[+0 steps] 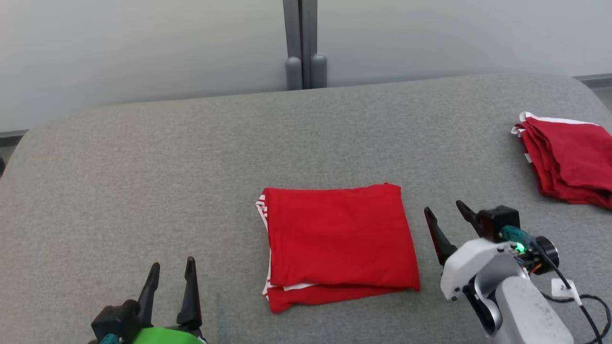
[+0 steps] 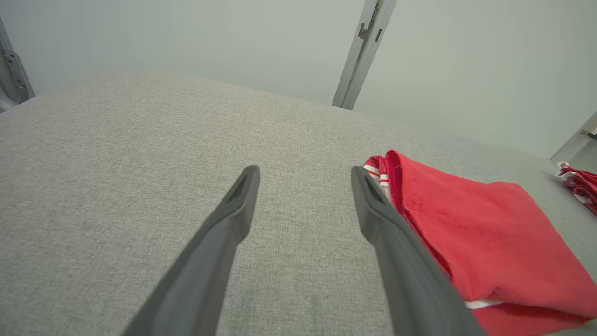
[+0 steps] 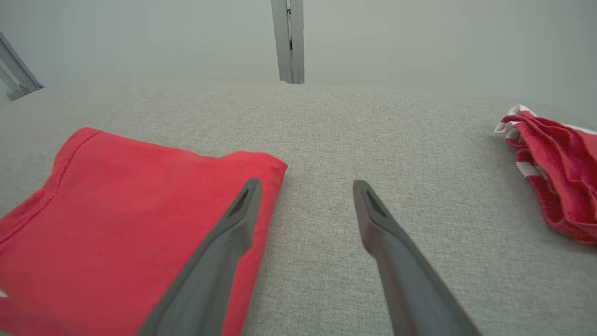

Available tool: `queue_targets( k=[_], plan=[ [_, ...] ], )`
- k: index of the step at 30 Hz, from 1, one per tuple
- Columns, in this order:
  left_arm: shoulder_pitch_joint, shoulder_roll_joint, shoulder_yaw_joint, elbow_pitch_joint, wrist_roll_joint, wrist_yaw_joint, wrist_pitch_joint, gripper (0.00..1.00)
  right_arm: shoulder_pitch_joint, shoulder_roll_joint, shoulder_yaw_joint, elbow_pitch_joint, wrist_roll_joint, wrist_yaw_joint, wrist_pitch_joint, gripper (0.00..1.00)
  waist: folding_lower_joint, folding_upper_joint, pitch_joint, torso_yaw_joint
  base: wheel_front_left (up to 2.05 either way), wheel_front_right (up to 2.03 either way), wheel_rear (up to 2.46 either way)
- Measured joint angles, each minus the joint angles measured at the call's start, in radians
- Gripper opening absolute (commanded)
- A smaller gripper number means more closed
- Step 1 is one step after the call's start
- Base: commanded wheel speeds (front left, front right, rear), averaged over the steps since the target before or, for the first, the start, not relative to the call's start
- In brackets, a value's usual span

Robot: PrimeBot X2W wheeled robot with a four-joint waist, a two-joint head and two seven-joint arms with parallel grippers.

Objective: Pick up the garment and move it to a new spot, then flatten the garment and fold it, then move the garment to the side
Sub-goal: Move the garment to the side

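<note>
The folded red garment [image 1: 339, 243] lies flat in the middle of the grey fabric-covered table [image 1: 143, 167], between the two end effectors. The right end effector [image 1: 443, 207] is just beside the garment's right edge. In the right wrist view one of its fingers crosses in front of the garment's near corner, but whether it touches the cloth cannot be told. Its fingers are spread wide and grasp nothing. The left end effector [image 1: 172, 263] is near the garment's lower left side and apart from it, also released and empty. A second red garment [image 1: 569, 162], loosely folded, lies well apart at the table's right edge.
</note>
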Motion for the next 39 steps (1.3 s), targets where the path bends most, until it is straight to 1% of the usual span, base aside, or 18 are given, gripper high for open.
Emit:
queue_targets(
  k=[7,12,16,21,22,23,24,25,26,30,35,37,39],
  plan=[
    [-0.027,0.0,-0.01,0.01,0.001,-0.003,0.0,1.0,-0.112,-0.001,0.014,0.075,-0.018,0.0,0.202,1.0,0.0,0.0,0.025,0.036,0.0,0.0,0.0],
    [-0.044,0.0,-0.012,0.014,-0.007,-0.003,0.0,1.0,-0.14,0.0,0.041,0.141,0.02,0.0,0.308,1.0,0.0,0.0,0.05,0.067,0.0,0.0,0.0],
    [-0.051,0.0,-0.008,0.016,-0.007,-0.003,0.0,1.0,-0.158,0.0,0.051,0.187,0.04,0.0,0.349,1.0,0.0,0.0,0.072,0.086,0.0,0.0,0.0],
    [-0.063,0.0,-0.005,0.016,-0.009,-0.003,0.0,1.0,-0.192,-0.001,0.074,0.236,0.041,0.0,0.357,1.0,0.0,0.0,0.098,0.1,0.0,0.0,0.0],
    [-0.063,0.0,-0.004,0.016,-0.011,-0.003,0.0,1.0,-0.2,-0.002,0.087,0.243,0.05,0.0,0.355,0.53,0.0,0.0,0.102,0.102,0.0,0.0,0.0],
    [-0.064,0.0,-0.004,0.016,-0.012,-0.003,0.0,1.0,-0.205,-0.003,0.098,0.246,0.055,0.0,0.351,0.38,0.0,0.0,0.106,0.103,0.0,0.0,0.0],
    [-0.067,0.0,-0.003,0.016,-0.012,-0.003,0.0,1.0,-0.212,-0.005,0.111,0.251,0.064,0.0,0.347,0.35,0.0,0.0,0.109,0.102,0.0,0.0,0.0],
    [-0.069,0.0,-0.003,0.015,-0.012,-0.003,0.0,1.0,-0.218,-0.005,0.124,0.255,0.073,0.0,0.345,0.14,0.0,0.0,0.112,0.101,0.0,0.0,0.0],
    [-0.071,0.0,-0.004,0.015,-0.012,-0.003,0.0,1.0,-0.224,-0.003,0.14,0.259,0.081,0.0,0.341,0.0,0.0,0.0,0.114,0.098,0.0,0.0,0.0],
    [-0.078,0.0,-0.005,0.014,-0.012,-0.003,0.0,1.0,-0.246,-0.001,0.177,0.271,0.097,0.0,0.318,0.0,0.0,0.0,0.119,0.081,0.0,0.0,0.0],
    [-0.081,0.0,-0.001,0.004,-0.011,-0.003,0.0,1.0,-0.289,0.002,0.183,0.274,0.079,0.0,0.292,0.0,0.0,0.0,0.122,0.044,0.0,0.0,0.0],
    [-0.082,-0.001,0.002,-0.001,-0.004,-0.003,0.0,1.0,-0.304,-0.007,0.177,0.267,0.064,0.0,0.284,0.0,0.0,0.0,0.122,0.025,0.0,0.0,0.0],
    [-0.084,0.0,0.006,-0.011,-0.002,-0.003,0.0,1.0,-0.317,-0.032,0.171,0.255,0.045,0.001,0.28,0.0,0.0,0.0,0.124,0.0,0.0,0.0,0.0]
  ],
)
